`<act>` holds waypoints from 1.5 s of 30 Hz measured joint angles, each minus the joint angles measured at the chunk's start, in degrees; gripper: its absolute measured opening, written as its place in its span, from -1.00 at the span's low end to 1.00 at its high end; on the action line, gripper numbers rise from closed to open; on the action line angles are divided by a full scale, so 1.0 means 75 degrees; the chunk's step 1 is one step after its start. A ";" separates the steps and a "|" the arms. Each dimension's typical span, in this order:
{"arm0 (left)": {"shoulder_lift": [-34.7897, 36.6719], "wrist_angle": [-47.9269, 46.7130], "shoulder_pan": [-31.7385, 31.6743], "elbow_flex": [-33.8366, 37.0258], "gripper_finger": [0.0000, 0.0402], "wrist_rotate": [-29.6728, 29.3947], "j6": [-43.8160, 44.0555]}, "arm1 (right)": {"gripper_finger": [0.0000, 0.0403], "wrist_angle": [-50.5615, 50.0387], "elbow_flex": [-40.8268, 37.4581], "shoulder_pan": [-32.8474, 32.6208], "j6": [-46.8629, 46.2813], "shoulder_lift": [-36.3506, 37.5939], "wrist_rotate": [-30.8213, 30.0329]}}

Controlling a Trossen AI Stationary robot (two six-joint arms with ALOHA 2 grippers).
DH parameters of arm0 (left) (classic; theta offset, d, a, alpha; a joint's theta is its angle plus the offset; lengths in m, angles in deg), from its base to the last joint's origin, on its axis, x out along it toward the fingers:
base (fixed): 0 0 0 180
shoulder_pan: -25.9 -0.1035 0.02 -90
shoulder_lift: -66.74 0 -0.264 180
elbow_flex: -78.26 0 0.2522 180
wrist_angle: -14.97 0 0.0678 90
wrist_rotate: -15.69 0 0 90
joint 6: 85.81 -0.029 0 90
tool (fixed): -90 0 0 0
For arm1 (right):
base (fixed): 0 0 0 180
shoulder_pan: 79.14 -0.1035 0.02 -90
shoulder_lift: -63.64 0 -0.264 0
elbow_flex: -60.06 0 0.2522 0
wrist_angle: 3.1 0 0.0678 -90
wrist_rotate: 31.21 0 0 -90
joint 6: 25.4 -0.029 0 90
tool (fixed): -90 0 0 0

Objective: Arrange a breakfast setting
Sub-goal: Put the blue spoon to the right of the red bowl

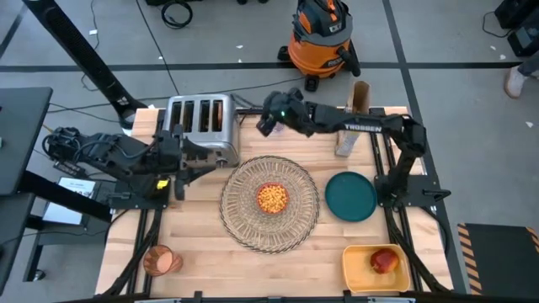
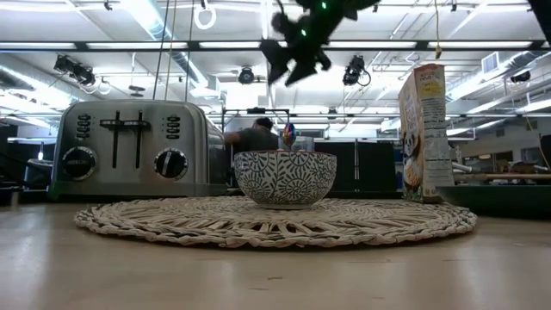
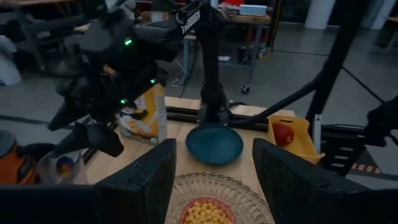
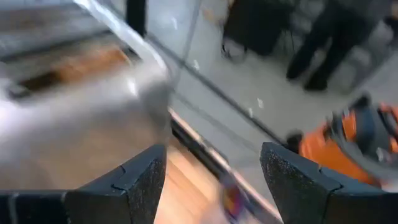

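Observation:
The round woven placemat (image 1: 269,225) lies at the table's middle, with a small patterned bowl (image 2: 285,177) of yellow cereal (image 1: 271,199) on it. The dark teal plate (image 1: 350,195) lies to its right. The red apple (image 1: 384,261) sits in the yellow tub (image 1: 362,271) at the near right. The amber cup (image 1: 158,261) stands at the near left. A toast slice (image 4: 81,65) sits in a slot of the toaster (image 1: 200,126). My left gripper (image 1: 195,164) is open and empty at the toaster's near side. My right gripper (image 1: 263,122) is open and empty, high above the table just right of the toaster. I cannot make out the spoon.
A cereal box (image 1: 360,97) stands at the far right, with a small clear item well to its left. An orange shop vacuum (image 1: 320,38) stands on the floor beyond the table. A person (image 4: 323,43) stands in the room behind.

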 joint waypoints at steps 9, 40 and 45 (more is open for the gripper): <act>0.0000 -0.0013 -0.0571 0.0000 0.08 0.0000 -0.0005 | 0.20 -0.0673 -0.0009 0.1092 -0.0561 -0.0293 0.1753; 0.0000 -0.0211 -0.1033 0.0000 0.08 0.0012 0.0205 | -0.28 -0.0525 -0.0262 0.1833 -0.0138 -0.0723 0.3770; 0.0000 -0.0209 -0.1033 0.0000 0.08 0.0012 0.0246 | -0.42 -0.0549 -0.0262 0.1858 -0.0182 -0.0717 0.3770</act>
